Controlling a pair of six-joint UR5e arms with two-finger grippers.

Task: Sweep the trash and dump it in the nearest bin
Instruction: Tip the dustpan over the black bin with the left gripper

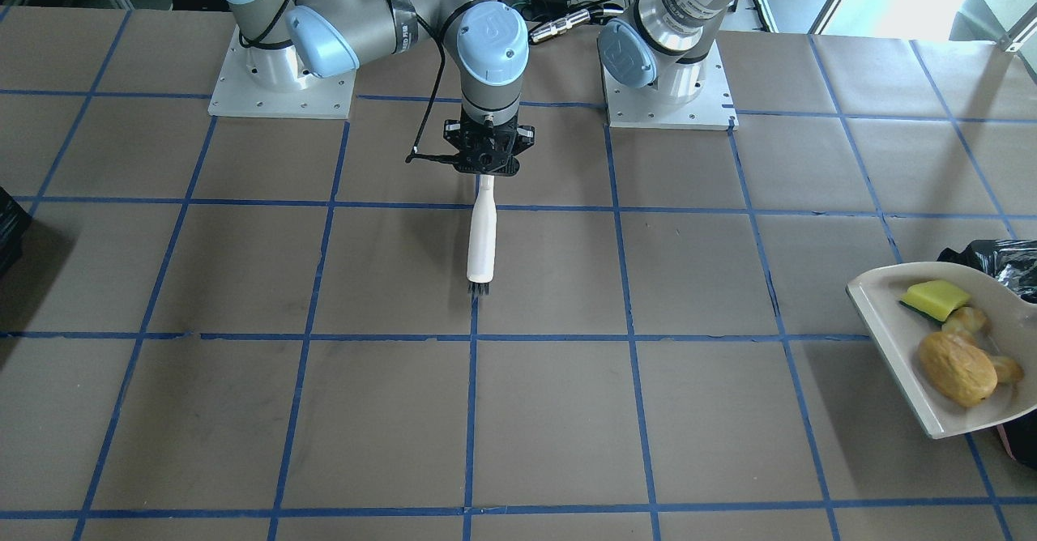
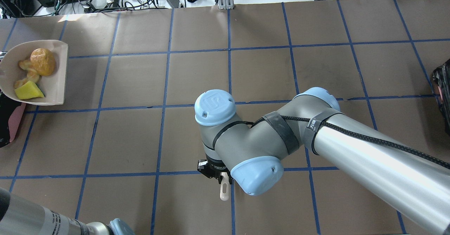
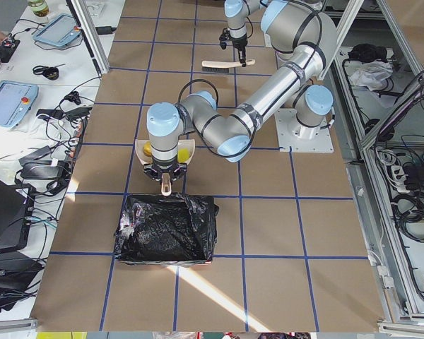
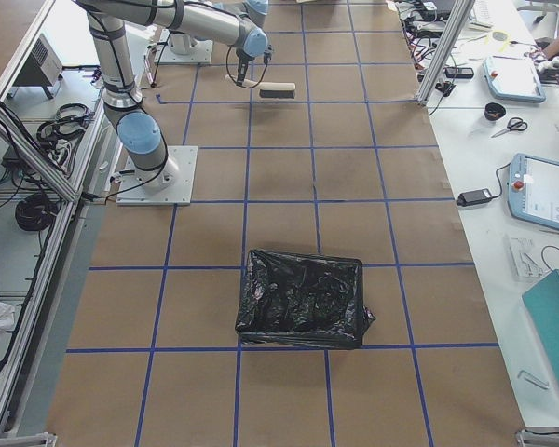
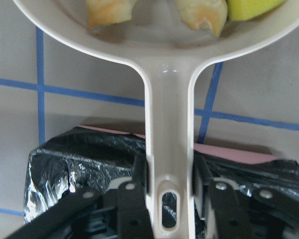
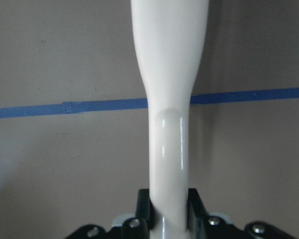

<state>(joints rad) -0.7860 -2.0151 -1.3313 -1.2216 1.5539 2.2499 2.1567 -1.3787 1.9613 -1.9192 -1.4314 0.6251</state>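
A: Trash (image 1: pixel 957 368), where from the left gripper (image 5: pixel 168 172)?
B: Jaws clamp the dustpan (image 5: pixel 167 99) handle, bin (image 5: pixel 74 159) just beneath; handle runs straight ahead to the trash. Right gripper (image 6: pixel 168 201), closed on the brush (image 6: pixel 169 74), is well apart.
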